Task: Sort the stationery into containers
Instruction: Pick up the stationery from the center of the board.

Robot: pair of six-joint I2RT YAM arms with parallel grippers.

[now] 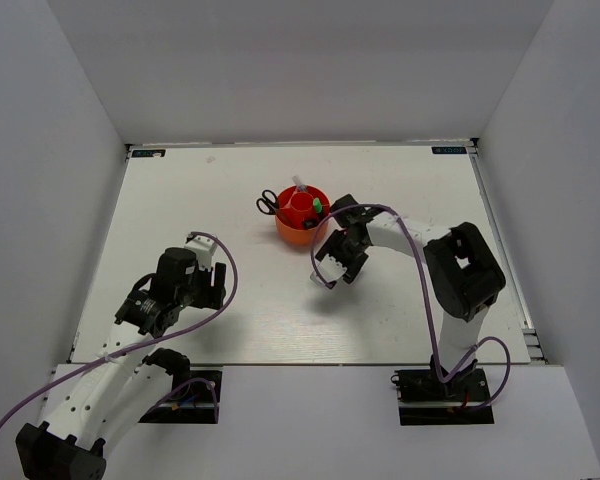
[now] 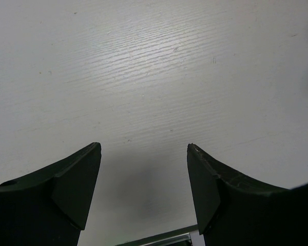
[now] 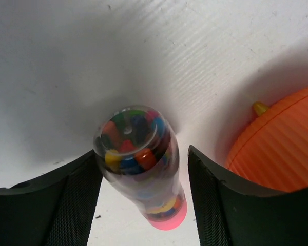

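Pink-capped clear tube (image 3: 156, 197) is leaning ungripped betw. right gripper's (image 3: 142, 151) open jaws, beside orange tub (image 3: 282, 154); unsupported, it's risking toppling & rolling away from tub. Left gripper (image 2: 143, 148) is gaping, empty.

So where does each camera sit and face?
Top external: above, behind, looking down at the white table; left arm, right arm show.
Left wrist: on its arm, facing bare table; open left hand shows.
Right wrist: likewise, facing a clear pink-capped plastic tube between right hand's fingers.
Shared: round orange plastic tub, top and right wrist.
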